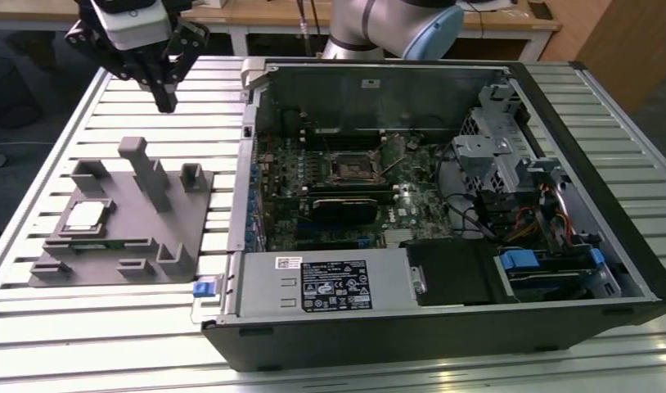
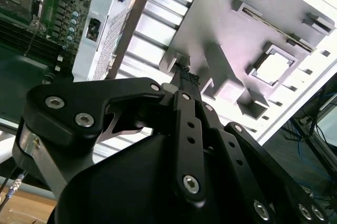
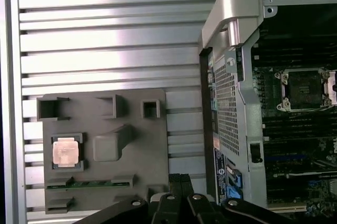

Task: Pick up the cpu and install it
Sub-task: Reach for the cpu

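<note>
Silver-topped, the cpu (image 1: 84, 215) sits in a pocket of the grey fixture (image 1: 131, 239) in the exterior view, the gripper (image 1: 166, 104) well apart, fingers together, empty; second wrist view, fingertips (image 2: 184, 79) meet; first wrist view, the cpu (image 3: 66, 152) fills that pocket

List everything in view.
Small square metal-topped cpu: one, silver-white, in a fixture pocket.
Flat plastic fixture with posts: one, grey, on the table, exterior view's left.
Long narrow memory stick: one, green, in a fixture slot.
Open computer case: one, black, on the table.
Square socket frame: one, black, on the case's motherboard.
Slatted metal table: one, silver, under everything.
Gripper: one, black, shut, empty, over the table.
Robot arm: one, silver-grey, behind the case.
</note>
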You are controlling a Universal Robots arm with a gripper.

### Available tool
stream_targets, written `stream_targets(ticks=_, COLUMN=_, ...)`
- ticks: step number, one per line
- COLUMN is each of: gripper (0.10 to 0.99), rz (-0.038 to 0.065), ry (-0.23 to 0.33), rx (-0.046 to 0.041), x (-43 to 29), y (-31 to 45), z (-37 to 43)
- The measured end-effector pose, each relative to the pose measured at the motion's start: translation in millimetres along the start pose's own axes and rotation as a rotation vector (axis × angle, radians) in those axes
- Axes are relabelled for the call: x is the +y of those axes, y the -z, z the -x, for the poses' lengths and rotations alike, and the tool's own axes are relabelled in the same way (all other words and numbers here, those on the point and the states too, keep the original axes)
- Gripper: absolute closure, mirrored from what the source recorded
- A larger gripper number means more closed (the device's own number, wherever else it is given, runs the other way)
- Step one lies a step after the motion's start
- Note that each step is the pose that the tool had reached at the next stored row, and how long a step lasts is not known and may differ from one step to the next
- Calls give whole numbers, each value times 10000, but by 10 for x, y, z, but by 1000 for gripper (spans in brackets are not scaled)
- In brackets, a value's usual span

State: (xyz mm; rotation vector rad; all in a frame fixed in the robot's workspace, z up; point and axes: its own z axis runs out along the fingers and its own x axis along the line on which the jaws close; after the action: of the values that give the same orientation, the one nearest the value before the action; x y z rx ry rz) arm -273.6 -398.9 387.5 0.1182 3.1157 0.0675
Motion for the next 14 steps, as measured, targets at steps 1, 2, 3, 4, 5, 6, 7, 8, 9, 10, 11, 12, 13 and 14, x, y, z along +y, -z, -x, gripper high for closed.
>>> stream_targets(ticks=1, gripper=980, rz=0, ry=0, rx=0, x=-1, y=-1, z=-11)
stream_targets(ticks=2, gripper=980, rz=-1, ry=-1, rx=1, x=-2, y=-1, z=-21)
stream_targets(ticks=3, gripper=980, rz=-1, ry=0, rx=0, x=-3, y=-2, z=-33)
stream_targets(ticks=4, gripper=980, rz=0, ry=0, rx=0, x=-4, y=-3, z=-45)
stream_targets(ticks=5, gripper=980, rz=0, ry=0, rx=0, x=-4, y=-4, z=-56)
stream_targets(ticks=6, gripper=980, rz=0, ry=0, rx=0, x=-5, y=-4, z=-68)
stream_targets(ticks=7, gripper=980, rz=1, ry=0, rx=-1, x=-6, y=-5, z=-79)
stream_targets(ticks=8, gripper=980, rz=1, ry=0, rx=-1, x=-7, y=-5, z=-90)
stream_targets(ticks=9, gripper=980, rz=0, ry=0, rx=-1, x=-8, y=-6, z=-100)
stream_targets(ticks=10, gripper=980, rz=0, ry=0, rx=0, x=-9, y=-6, z=-111)
stream_targets(ticks=11, gripper=980, rz=0, ry=0, rx=-1, x=-10, y=-7, z=-120)
stream_targets(ticks=12, gripper=980, rz=0, ry=0, rx=-1, x=-10, y=-7, z=-130)
stream_targets(ticks=13, gripper=980, rz=0, ry=-1, rx=-1, x=-11, y=-7, z=-140)
stream_targets(ticks=14, gripper=980, rz=0, ry=-1, rx=0, x=-18, y=-12, z=-231)
